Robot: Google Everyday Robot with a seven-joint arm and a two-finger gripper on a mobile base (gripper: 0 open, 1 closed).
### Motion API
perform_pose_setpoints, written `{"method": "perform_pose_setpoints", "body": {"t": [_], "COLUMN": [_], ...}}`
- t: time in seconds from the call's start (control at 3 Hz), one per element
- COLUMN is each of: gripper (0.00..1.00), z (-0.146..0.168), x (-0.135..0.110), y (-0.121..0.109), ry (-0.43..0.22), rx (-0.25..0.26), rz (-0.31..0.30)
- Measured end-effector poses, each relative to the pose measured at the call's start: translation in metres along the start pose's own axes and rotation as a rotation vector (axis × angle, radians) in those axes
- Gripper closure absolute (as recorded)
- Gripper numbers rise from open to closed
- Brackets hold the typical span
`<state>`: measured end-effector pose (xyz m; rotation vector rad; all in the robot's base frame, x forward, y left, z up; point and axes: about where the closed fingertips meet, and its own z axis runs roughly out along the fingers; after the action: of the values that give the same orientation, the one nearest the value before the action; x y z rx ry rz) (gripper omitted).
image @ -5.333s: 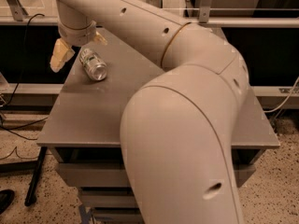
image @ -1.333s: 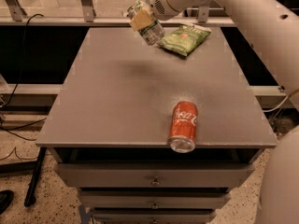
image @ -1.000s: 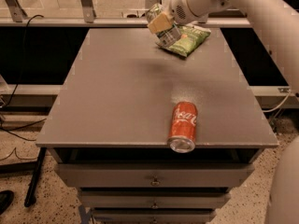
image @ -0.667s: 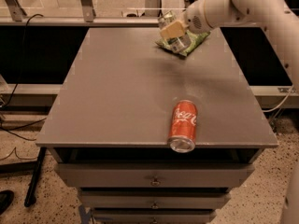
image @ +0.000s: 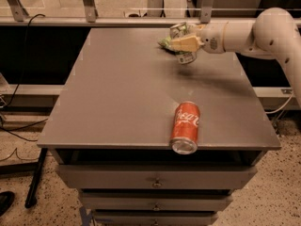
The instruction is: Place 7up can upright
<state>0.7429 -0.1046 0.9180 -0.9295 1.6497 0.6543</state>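
One small silver-white aluminium 7up can [image: 187,57] with green markings is at the far right of the flat grey table [image: 117,93], gripped around its middle. It stands close to upright with a slight tilt. Its shiny metal top is up, and its lower end looks to be just clear of the surface, above a soft shadow.

The two-finger gripper [image: 182,44] is clamped on the can, and one tan finger [image: 187,43] crosses the can's front. The white arm [image: 244,34] comes in from the right, its forearm almost level above the table's back corner. It bends at a rounded joint near the right edge of the view.

Just behind and to the left of the can, a green crinkled chip bag [image: 164,42] shows partly; whether it touches the can cannot be told. Well apart, near the front edge, a red Coca-Cola can [image: 186,124] lies on its side with its metal end toward the camera. Grey drawers [image: 155,179] sit under the tabletop, and dark cables [image: 19,126] run along the floor at the left.
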Motion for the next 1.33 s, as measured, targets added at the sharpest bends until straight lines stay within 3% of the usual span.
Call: {"method": "perform_pose_setpoints", "body": {"t": [0.33, 1.0, 1.33], "gripper": [1.0, 1.0, 1.0], "z": [-0.015, -0.032, -0.033], "x": [-0.001, -0.002, 0.0], "y": [-0.001, 0.016, 0.03], "ry": [-0.099, -0.226, -0.256], "rx": [-0.019, -0.077, -0.101], "rz": [0.019, 0.071, 0.057]}}
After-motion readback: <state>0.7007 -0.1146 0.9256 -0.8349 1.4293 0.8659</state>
